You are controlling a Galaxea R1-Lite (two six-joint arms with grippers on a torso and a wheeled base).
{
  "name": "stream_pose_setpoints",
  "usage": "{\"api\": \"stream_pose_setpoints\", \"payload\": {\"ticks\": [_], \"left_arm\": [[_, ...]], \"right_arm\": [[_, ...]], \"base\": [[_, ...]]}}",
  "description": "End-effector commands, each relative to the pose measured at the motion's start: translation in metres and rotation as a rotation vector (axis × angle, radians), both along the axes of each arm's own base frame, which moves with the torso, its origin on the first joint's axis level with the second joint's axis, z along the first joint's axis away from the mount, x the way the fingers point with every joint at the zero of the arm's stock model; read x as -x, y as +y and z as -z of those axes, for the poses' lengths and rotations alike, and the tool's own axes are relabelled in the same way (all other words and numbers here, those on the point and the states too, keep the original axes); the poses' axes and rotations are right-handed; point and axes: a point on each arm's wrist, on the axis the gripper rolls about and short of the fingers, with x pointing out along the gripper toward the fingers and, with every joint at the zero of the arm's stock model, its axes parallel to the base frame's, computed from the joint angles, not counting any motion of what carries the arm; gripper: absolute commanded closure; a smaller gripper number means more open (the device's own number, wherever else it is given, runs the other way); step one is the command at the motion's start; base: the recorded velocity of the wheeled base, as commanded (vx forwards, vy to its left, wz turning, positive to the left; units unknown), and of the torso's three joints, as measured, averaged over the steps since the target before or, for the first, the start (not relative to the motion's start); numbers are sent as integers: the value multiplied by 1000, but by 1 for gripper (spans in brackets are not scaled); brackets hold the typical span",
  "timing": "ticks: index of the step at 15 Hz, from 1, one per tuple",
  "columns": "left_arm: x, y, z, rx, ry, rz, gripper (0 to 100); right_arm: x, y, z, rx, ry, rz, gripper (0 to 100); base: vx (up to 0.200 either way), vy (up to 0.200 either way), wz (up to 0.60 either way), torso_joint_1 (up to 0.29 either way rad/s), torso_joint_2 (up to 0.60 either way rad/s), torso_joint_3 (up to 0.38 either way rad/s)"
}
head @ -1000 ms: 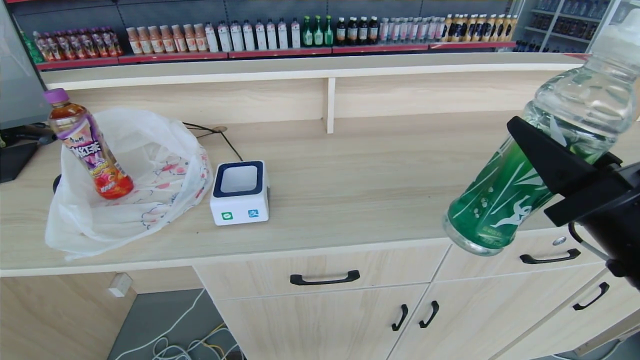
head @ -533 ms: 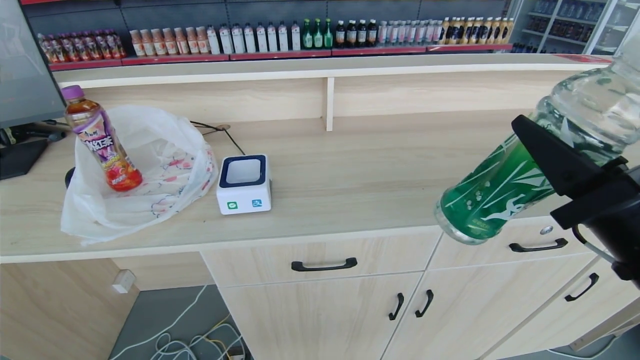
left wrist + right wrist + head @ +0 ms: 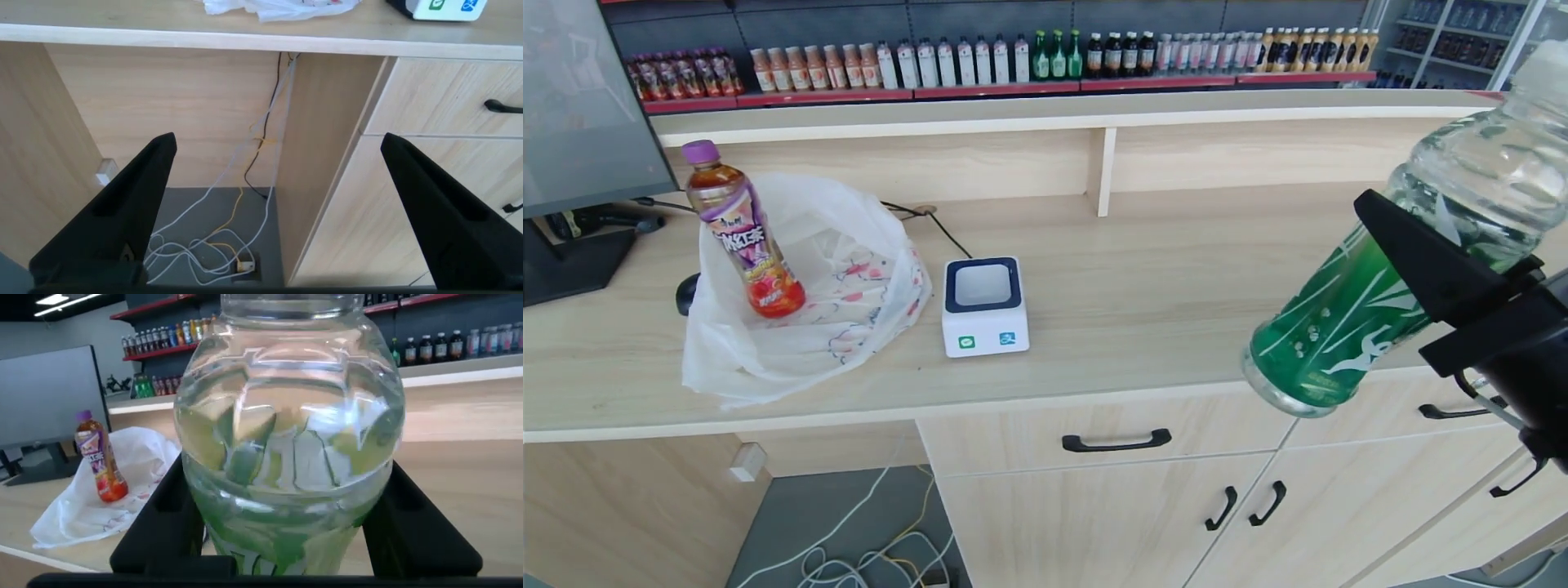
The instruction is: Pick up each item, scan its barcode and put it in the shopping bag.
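The right end effector point(image 3: 1431, 249) grasps a tilted green-labelled bottle point(image 3: 1339, 327) well right of the scanner point(image 3: 984, 306), the left end effector point(image 3: 274, 204) is released, and the shopping bag point(image 3: 858, 302) sits just left of the scanner.

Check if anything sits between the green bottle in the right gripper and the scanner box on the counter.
Nothing visible does: only open counter lies between the green bottle and the scanner. The shopping bag sits beyond the scanner.
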Motion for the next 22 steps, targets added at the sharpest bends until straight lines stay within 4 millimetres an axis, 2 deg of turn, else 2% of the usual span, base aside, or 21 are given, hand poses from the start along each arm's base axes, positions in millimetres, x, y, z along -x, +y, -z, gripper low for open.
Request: {"api": "stream_pose_setpoints", "payload": {"ticks": [1,10,15,22], "left_arm": [[0,0,0,0,-1,-1,0],[0,0,0,0,-1,-1,0],[0,0,0,-2,-1,1,0],[0,0,0,-3,-1,-1,0]], "right_arm": [[-1,1,0,1,0,-1,100],[-2,2,-1,-4,-8,-2,100],[-4,4,1,11,-1,-9,100],[-35,28,-13,-10,-28,-10,100]], "base": [[0,200,0,12,-2,2],[0,200,0,3,1,1],[0,0,0,0,0,0],[0,0,0,0,0,0]]}}
